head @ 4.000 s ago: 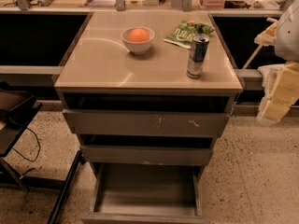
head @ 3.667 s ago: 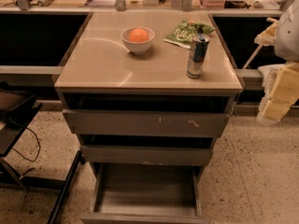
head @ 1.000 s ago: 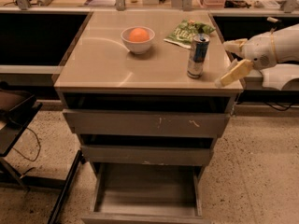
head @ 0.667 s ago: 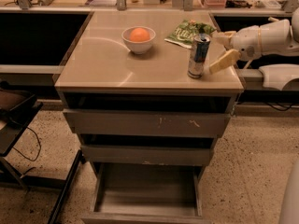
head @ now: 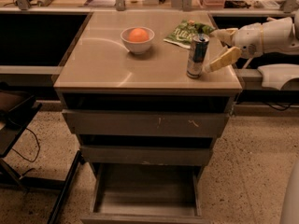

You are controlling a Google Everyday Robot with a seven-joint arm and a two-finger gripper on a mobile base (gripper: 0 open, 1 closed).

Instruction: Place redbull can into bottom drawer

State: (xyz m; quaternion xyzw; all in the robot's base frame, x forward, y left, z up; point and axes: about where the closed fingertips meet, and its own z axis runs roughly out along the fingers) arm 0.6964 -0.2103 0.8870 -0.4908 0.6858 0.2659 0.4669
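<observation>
On cab. top [head: 107, 64]: redbull can [head: 197, 55] by open pincer [head: 212, 50].

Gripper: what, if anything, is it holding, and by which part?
Nothing yet. The gripper sits open at the right side of the redbull can, which stands upright on the cabinet top.

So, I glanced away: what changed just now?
The end effector came in leftward from the right edge, open, and now sits just right of the slim blue-and-silver metal can, not closed on it. Can, white bowl with orange, green snack bag and grey bottom drawer stayed put.
</observation>
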